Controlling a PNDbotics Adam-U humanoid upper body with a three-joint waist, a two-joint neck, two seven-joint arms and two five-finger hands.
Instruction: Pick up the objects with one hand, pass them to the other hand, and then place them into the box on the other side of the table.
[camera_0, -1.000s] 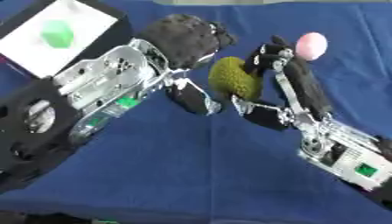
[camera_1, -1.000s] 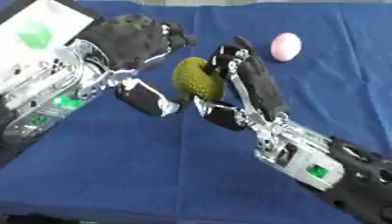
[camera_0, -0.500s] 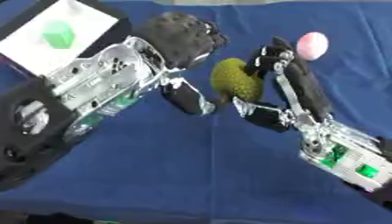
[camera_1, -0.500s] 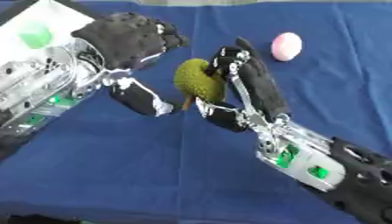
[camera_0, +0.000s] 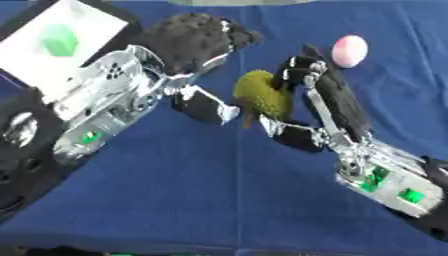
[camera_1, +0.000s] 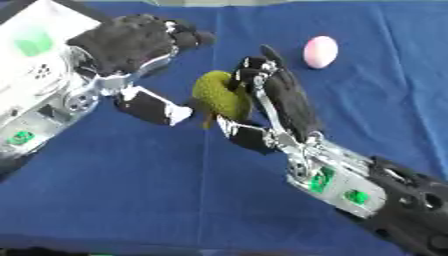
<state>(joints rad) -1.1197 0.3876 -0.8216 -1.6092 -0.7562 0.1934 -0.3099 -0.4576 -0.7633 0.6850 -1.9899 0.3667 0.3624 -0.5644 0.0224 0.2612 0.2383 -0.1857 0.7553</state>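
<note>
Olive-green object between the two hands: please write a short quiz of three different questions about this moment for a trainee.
1. True or false: the olive-green object lies flat on the blue table.
2. Which hand has its fingers curled round the object? A. the left hand B. the right hand
3. Fill in: the white box at the upper left holds a ____ block.

Key
1. False; it is held above the cloth.
2. B; the left hand is beside it, with only its thumb near the object.
3. Green. The pink egg-shaped object remains on the table.
</note>
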